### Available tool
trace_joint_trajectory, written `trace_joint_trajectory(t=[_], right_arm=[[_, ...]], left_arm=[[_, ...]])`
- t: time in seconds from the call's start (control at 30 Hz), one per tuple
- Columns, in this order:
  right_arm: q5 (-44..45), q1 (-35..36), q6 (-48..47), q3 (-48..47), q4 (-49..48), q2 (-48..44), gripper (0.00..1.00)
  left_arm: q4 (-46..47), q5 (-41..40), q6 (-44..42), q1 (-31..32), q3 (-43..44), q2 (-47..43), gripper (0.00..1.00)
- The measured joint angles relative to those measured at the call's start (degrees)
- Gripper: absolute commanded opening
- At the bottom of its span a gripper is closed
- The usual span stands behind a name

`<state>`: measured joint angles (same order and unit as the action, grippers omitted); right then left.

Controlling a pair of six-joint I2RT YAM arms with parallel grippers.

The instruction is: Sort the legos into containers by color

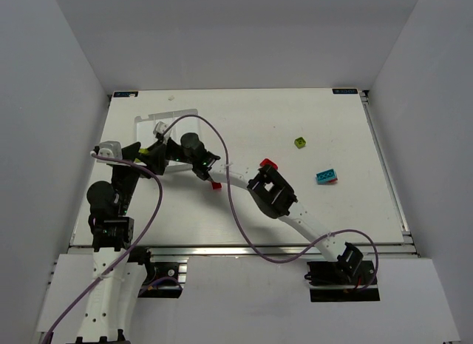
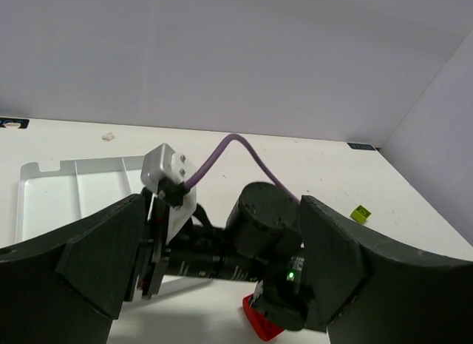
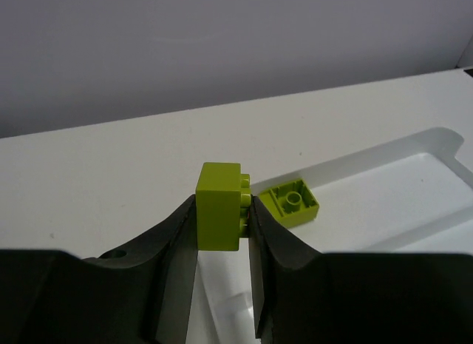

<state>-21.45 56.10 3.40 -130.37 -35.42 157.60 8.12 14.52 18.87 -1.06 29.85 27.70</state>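
Because like goes with like, I hold a yellow-green brick [image 3: 220, 196] pinched between the fingers of my right gripper [image 3: 222, 226]. The jaws are narrowed onto its flat sides and its studs point right. It hangs over the white tray [image 3: 392, 185] at the far left of the table [image 1: 244, 218]. Just beyond it a second yellow-green brick [image 3: 290, 202] lies hollow side up inside the tray, so I judge this is the compartment for that colour and the place to let go.

My left gripper [image 2: 222, 211] stands wide and holds nothing. It waits close by my right wrist, near the tray, where it does not block the drop.

Left to sort, out on the table to the right, are a loose green brick [image 1: 301, 143], a cyan brick [image 1: 326, 176] and two red bricks [image 1: 267, 164], one of them nearer the middle.
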Motion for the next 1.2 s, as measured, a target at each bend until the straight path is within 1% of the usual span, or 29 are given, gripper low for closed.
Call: trace_joint_trajectory(t=[0.23, 0.27, 0.3, 0.47, 0.57, 0.6, 0.63, 0.7, 0.77, 0.87, 0.93, 1.0, 1.03, 1.07, 1.1, 1.17, 1.2], right_arm=[[5.01, 3.52, -1.88, -0.46, -5.29, 1.29, 0.0], [5.73, 3.8, -2.05, -0.46, -5.53, 1.42, 0.03], [6.51, 3.98, -2.14, -0.46, -5.77, 1.55, 0.08], [9.16, 3.56, -2.34, -0.48, -6.51, 2.25, 0.15], [10.14, 3.23, -2.36, -0.52, -6.58, 2.29, 0.29], [10.43, 3.17, -2.34, -0.59, -6.58, 2.29, 0.39], [10.75, 3.02, -2.36, -0.63, -6.58, 2.27, 0.44], [11.21, 2.84, -2.82, -0.7, -6.64, 2.29, 0.51], [11.54, 2.78, -3.41, -0.74, -6.71, 2.29, 0.54], [11.89, 2.8, -3.98, -0.76, -6.75, 2.29, 0.55], [12.11, 2.8, -4.09, -0.76, -6.78, 2.29, 0.52], [12.39, 2.78, -4.48, -0.76, -6.86, 2.27, 0.37], [12.57, 2.71, -4.59, -0.63, -7.13, 2.27, 0.29], [13.0, 2.49, -4.63, 0.24, -8.0, 1.97, 0.1], [13.25, 2.43, -5.01, 1.7, -8.35, 1.22, 0.01], [14.34, 2.03, -4.61, 5.16, -7.54, -0.79, 0.0], [15.13, 1.44, -4.44, 6.51, -5.57, -2.32, 0.0]], left_arm=[[-0.11, -0.37, 0.0, 0.0, 0.0, -0.24, 0.95], [-0.13, -0.37, 0.0, 0.0, 0.0, -0.24, 0.95], [-0.13, -0.39, 0.0, 0.0, 0.0, -0.24, 0.95], [-0.15, -0.39, 0.0, 0.0, 0.0, -0.26, 0.95], [-0.24, -0.44, 0.0, 0.0, 0.0, -0.26, 0.95], [-0.31, -0.44, 0.0, 0.0, 0.0, -0.26, 0.95], [-0.35, -0.44, 0.0, 0.0, 0.0, -0.24, 0.95], [-0.37, -0.48, 0.0, 0.0, 0.0, -0.17, 0.95], [-0.37, -0.55, 0.0, 0.0, 0.0, -0.15, 0.95], [-0.37, -0.61, 0.0, 0.0, 0.0, -0.15, 0.95], [-0.37, -0.61, 0.0, 0.0, 0.0, -0.04, 0.95], [-0.37, -0.61, 0.0, 0.0, 0.0, 0.15, 0.92], [-0.35, -0.61, 0.0, 0.0, 0.0, 0.28, 0.87], [-0.39, -0.59, 0.07, 0.0, 0.0, 0.46, 0.68], [-0.39, -0.61, 0.44, 0.0, 0.0, 0.68, 0.56], [-0.52, -0.63, 0.39, 0.0, 0.0, 1.07, 0.22], [-0.55, -0.66, 0.44, 0.0, 0.0, 1.27, 0.0]])
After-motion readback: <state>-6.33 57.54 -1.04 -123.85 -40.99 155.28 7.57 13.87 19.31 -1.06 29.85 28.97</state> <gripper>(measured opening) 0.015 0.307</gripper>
